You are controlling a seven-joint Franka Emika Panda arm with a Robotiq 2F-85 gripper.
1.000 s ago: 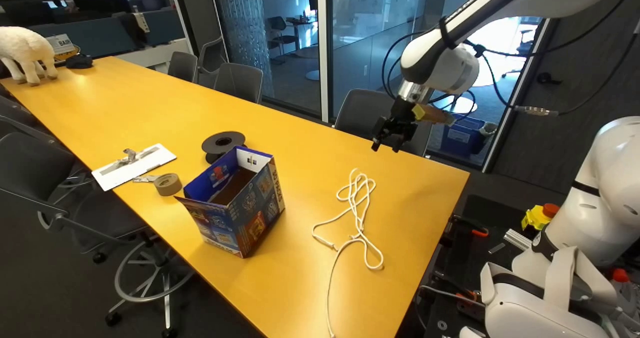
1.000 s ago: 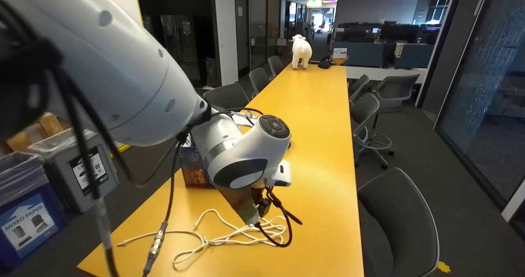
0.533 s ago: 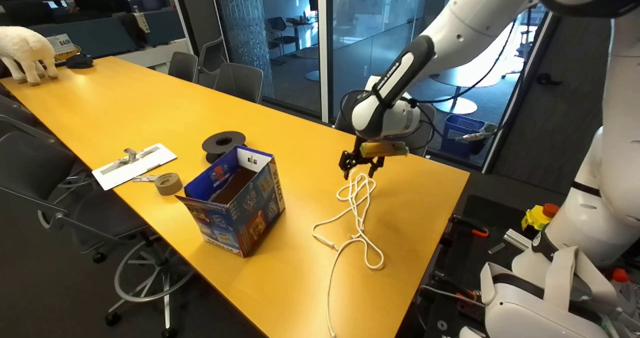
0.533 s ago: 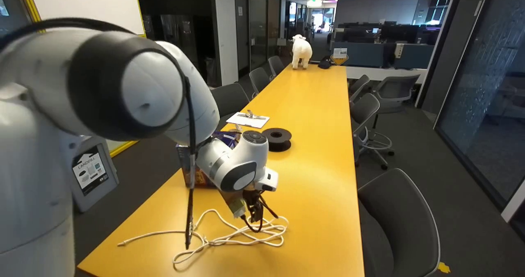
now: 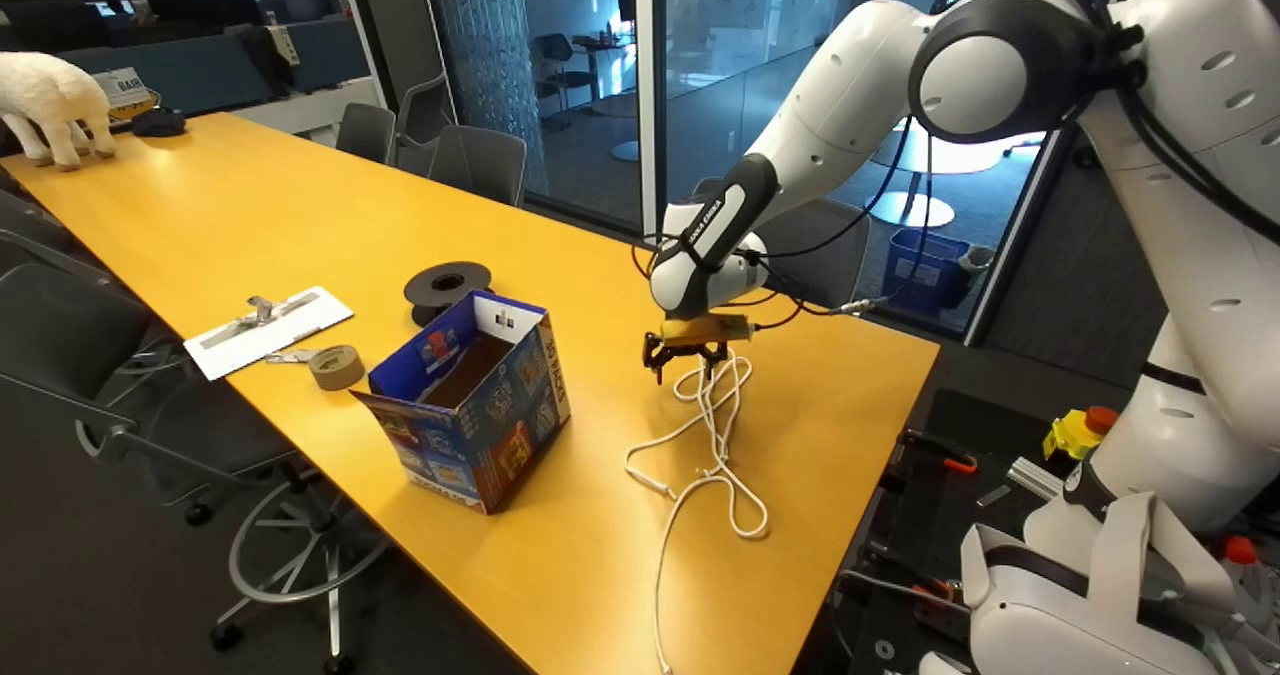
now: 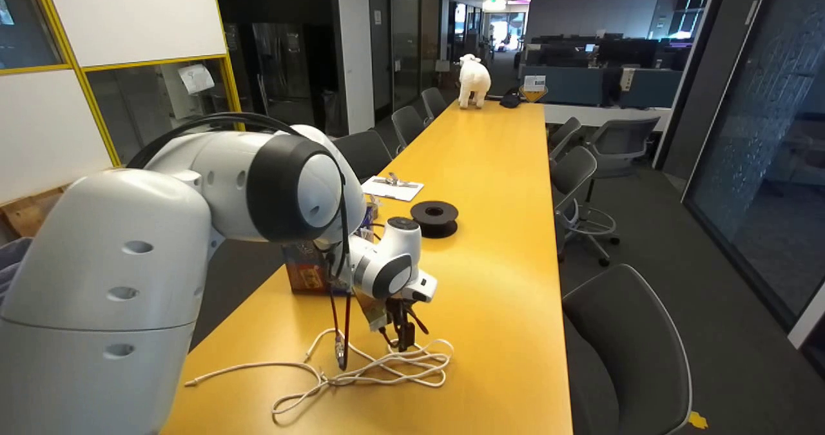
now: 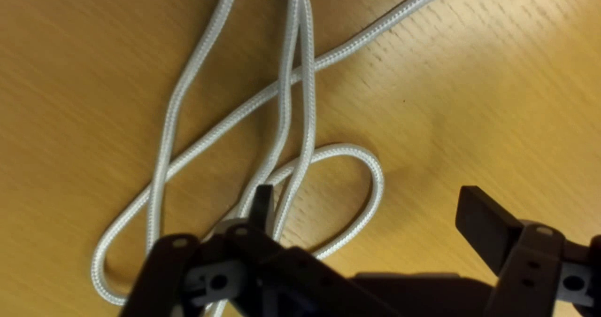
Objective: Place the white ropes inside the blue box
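Observation:
The white ropes [image 5: 711, 474] lie in loose loops on the table, one long strand trailing off toward the near edge. In the wrist view the cord [image 7: 308, 96] crosses itself several times, and a rounded loop of it reaches in between the fingers. My gripper [image 5: 685, 376] points down over the far end of the loops, open and holding nothing; its left fingertip [image 7: 262, 204] overlaps two strands in the wrist view, though contact cannot be told. The blue box [image 5: 505, 425] stands upright with its top open and a flap folded outward; the arm partly covers it in an exterior view [image 6: 306, 274].
Beyond the box sit a dark spool [image 5: 430, 300], a brown tape roll [image 5: 336, 367] and a white clipboard [image 5: 270, 333]. Chairs [image 6: 625, 357] line the table [image 6: 496, 229]. A stuffed sheep [image 6: 474, 82] stands at its far end.
The arm has swung in from the table's side and come down, bringing the open gripper over the looped end of the ropes. Ropes and box have stayed put.

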